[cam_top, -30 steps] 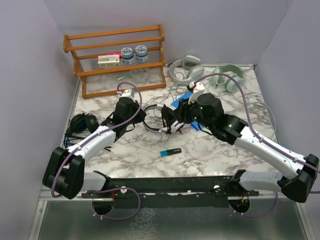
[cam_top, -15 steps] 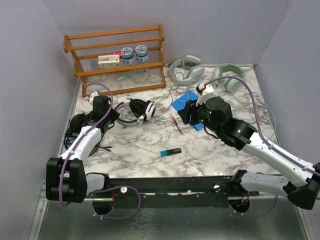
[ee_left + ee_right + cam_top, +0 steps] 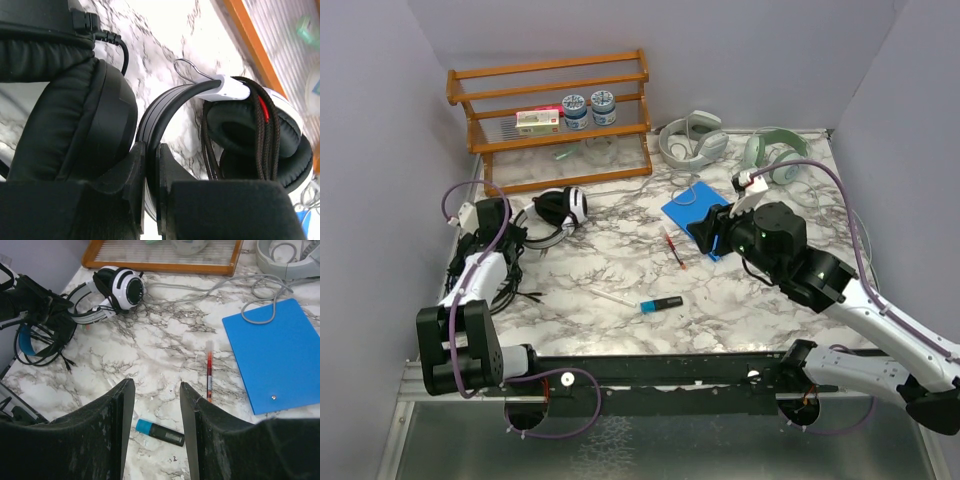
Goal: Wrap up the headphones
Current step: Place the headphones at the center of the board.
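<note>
My left gripper (image 3: 520, 224) is shut on the thin black headband (image 3: 165, 107) of the white-and-black headphones (image 3: 563, 205). A brown cord (image 3: 260, 125) is wound around their ear cups. They lie at the left of the table in front of the rack, next to the all-black headphones (image 3: 472, 248), whose big ear cushion (image 3: 75, 110) fills the left wrist view. A pale grey-white pair (image 3: 692, 137) lies at the back, its cable loose over the table. My right gripper (image 3: 712, 232) hovers open and empty above the marble, right of centre (image 3: 155, 387).
A wooden rack (image 3: 552, 120) with jars stands at the back left. A blue notebook (image 3: 692, 210), a red pen (image 3: 672, 248) and a blue-capped marker (image 3: 661, 303) lie mid-table. A pale green pair of headphones (image 3: 775, 152) sits at the back right. Walls close in on both sides.
My left gripper has dragged the white-and-black headphones from the table's centre to the left, beside the black pair. The right arm has drawn back to the right, away from them.
</note>
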Controlling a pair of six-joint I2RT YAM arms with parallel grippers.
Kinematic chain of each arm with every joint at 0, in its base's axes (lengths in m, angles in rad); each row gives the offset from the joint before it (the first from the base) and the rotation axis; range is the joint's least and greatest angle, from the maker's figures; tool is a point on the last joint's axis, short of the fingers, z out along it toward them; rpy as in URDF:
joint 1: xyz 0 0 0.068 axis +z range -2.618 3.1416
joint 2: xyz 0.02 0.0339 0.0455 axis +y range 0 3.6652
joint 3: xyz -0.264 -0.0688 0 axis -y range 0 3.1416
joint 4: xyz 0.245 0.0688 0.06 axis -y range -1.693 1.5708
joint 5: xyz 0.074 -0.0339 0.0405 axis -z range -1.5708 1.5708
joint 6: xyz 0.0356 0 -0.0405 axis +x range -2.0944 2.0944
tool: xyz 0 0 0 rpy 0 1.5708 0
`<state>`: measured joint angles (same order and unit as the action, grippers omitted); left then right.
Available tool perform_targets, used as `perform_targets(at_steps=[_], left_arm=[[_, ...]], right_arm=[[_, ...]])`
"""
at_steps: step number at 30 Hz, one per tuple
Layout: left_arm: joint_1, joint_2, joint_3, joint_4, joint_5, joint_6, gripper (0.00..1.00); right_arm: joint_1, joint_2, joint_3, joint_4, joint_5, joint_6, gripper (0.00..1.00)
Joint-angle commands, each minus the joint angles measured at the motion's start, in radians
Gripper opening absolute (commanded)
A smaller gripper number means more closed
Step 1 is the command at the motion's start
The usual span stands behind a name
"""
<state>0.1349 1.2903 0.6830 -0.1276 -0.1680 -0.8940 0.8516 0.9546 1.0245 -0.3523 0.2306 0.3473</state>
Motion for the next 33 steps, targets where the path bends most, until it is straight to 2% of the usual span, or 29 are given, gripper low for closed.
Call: perform_targets(at_steps=[1,4,7,10,14,18,25,27,28,29,30,33], left_arm=[[0.088,-0.007,0.022,0.094,0.040,-0.050,0.00],[0.118,0.007,0.040,0.105,0.093,-0.028,0.00],[0.127,0.017,0.061,0.155,0.251,0.012,0.00],[0.127,0.012,0.099,0.135,0.343,0.020,0.00],[0.126,-0.025,0.156,0.070,0.355,0.055,0.00],[0.126,-0.036,0.234,-0.038,0.352,0.084,0.00],[0.127,-0.072,0.289,-0.124,0.333,0.046,0.00],[0.127,-0.078,0.277,-0.121,0.306,0.033,0.00],[0.127,-0.076,0.273,-0.120,0.301,0.028,0.00],[0.127,-0.070,0.272,-0.119,0.304,0.021,0.00],[0.127,-0.062,0.273,-0.117,0.311,0.012,0.00],[0.127,-0.049,0.279,-0.103,0.314,-0.010,0.00]], right_arm=[[0.006,-0.018,-0.020,-0.035,-0.002,0.015,0.50],[0.006,-0.016,-0.025,-0.029,-0.006,0.018,0.50],[0.006,-0.005,-0.025,-0.024,-0.007,0.015,0.50],[0.005,0.014,-0.031,-0.012,-0.024,0.002,0.51],[0.005,0.092,-0.031,0.047,-0.095,-0.064,0.53],[0.005,0.216,-0.017,0.140,-0.096,-0.096,0.57],[0.001,0.376,-0.047,0.483,-0.105,-0.226,0.71],[-0.025,0.446,-0.009,0.530,-0.160,-0.251,0.74],[-0.039,0.483,0.021,0.537,-0.191,-0.256,0.80],[-0.053,0.539,0.049,0.537,-0.204,-0.253,0.96],[-0.063,0.579,0.080,0.532,-0.206,-0.251,0.99],[-0.083,0.681,0.145,0.535,-0.176,-0.250,0.97]])
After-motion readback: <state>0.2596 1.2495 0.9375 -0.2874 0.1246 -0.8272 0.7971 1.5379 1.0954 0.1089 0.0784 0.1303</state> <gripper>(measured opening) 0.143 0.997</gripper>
